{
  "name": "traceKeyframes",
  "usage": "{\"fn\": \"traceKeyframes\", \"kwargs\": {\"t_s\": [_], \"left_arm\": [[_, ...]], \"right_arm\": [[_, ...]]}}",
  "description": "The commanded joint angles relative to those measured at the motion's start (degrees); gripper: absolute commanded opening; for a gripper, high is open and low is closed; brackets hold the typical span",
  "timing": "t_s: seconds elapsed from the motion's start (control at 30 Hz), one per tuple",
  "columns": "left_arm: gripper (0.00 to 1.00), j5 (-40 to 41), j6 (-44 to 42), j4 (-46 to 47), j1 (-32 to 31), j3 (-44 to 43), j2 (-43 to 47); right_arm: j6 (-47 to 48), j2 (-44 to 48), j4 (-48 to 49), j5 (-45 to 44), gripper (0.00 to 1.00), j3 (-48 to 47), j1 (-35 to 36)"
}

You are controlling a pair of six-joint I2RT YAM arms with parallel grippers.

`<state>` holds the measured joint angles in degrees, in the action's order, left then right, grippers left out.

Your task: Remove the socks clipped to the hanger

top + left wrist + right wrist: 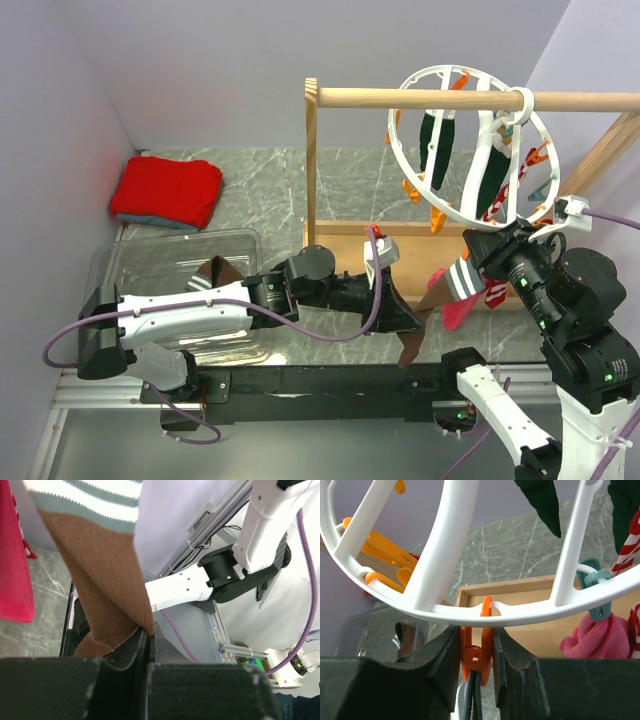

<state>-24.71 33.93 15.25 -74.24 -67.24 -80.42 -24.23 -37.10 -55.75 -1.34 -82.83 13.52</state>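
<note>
The white ring hanger (pixel 470 150) hangs by its hook from the wooden rail. Dark green socks (pixel 437 145) and a red-and-white striped sock (pixel 497 200) are clipped to it. My right gripper (pixel 492 242) is at the ring's lower rim (pixel 445 615). Its fingers (pixel 445 655) press both sides of an orange clip (pixel 479 652), which holds a grey-striped sock cuff (pixel 470 700). That sock (pixel 462 272) hangs down to the left. My left gripper (pixel 415 318) is shut on its brown end (pixel 100 595), with the jaws (pixel 148 632) closed on the fabric.
A clear plastic bin (pixel 180 262) at the left holds a striped sock (pixel 215 272). A folded red cloth (pixel 167 192) lies behind it. The wooden rail frame (pixel 312 170) stands around the hanger. A pink cloth (pixel 597 637) hangs from a teal clip (pixel 592 577).
</note>
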Motion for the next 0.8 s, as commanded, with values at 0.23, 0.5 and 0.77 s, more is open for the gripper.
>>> {"fn": "traceKeyframes", "kwargs": {"t_s": [0.23,0.5,0.77], "left_arm": [[0.01,4.4,2.6,0.4,0.2,9.4,5.4],[0.01,13.0,9.4,-3.6,5.8,20.5,14.4],[0.01,25.0,15.9,-20.8,23.4,30.6,35.2]], "right_arm": [[-0.4,1.5,4.1,-1.5,0.00,2.5,0.0],[-0.3,2.5,5.4,0.1,0.00,4.7,-0.1],[0.5,3.3,5.9,0.5,0.00,5.9,0.1]]}}
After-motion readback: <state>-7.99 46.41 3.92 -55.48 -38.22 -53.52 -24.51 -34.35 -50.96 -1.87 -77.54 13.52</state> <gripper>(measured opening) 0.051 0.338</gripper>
